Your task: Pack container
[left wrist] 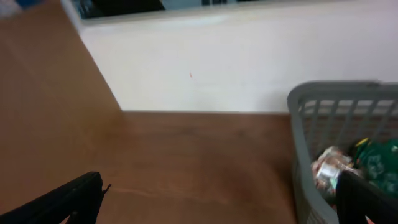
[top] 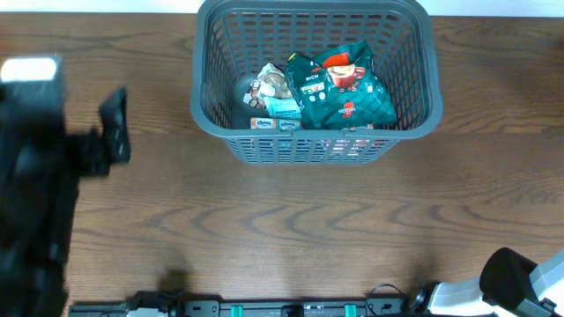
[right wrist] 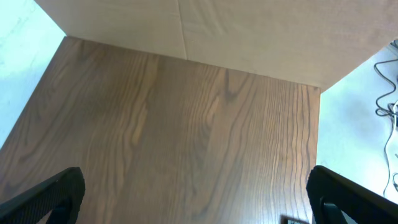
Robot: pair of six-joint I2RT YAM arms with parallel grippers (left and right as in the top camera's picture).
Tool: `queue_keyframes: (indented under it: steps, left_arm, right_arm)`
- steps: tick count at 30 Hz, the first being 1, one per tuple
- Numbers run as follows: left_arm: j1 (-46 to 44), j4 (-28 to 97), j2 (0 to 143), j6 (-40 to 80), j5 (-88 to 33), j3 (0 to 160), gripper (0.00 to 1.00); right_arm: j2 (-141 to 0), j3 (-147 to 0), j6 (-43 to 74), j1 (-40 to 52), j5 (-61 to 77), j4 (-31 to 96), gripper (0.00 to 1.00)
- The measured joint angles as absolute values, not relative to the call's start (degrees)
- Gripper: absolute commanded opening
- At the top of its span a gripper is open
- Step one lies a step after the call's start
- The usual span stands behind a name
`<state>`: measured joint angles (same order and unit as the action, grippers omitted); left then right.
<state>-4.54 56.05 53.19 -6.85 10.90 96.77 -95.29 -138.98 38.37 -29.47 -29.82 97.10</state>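
The overhead camera looks straight down on the table (top: 282,229) from high above. The basket (top: 315,145) is at top middle, the left arm (top: 35,194) along the left edge, and the right arm (top: 520,282) in the bottom right corner. The left wrist camera sits low over the table and faces nearly level toward a white wall (left wrist: 205,68). The left fingers (left wrist: 68,199) show in its bottom corners and the basket's corner at its right edge. These two views share the basket and the green bag (top: 344,88) inside. The right wrist camera tilts steeply down on bare wood, the right fingers (right wrist: 50,196) in its bottom corners. It shares only the tabletop with the overhead view.
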Motion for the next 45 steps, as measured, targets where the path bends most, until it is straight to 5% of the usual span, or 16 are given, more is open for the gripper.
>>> queue_keyframes:
  steps: [10,22,45]
  left_arm:
    - [-1.21,38.68,25.91,3.49,7.7,60.53,0.99]
    - [-0.84,17.54,11.03,7.53,-0.95,24.69,0.99]
    - [-0.86,12.1,0.78,7.73,-3.64,6.94,0.99]
  right_arm:
    - [-95.29,-138.98,38.39,-29.47,-29.78,97.1,0.99]
    - [-95.29,-138.98,38.39,-29.47,-29.78,97.08,0.99]
    - [-95.29,-138.98,38.39,-29.47,-29.78,97.1,0.99]
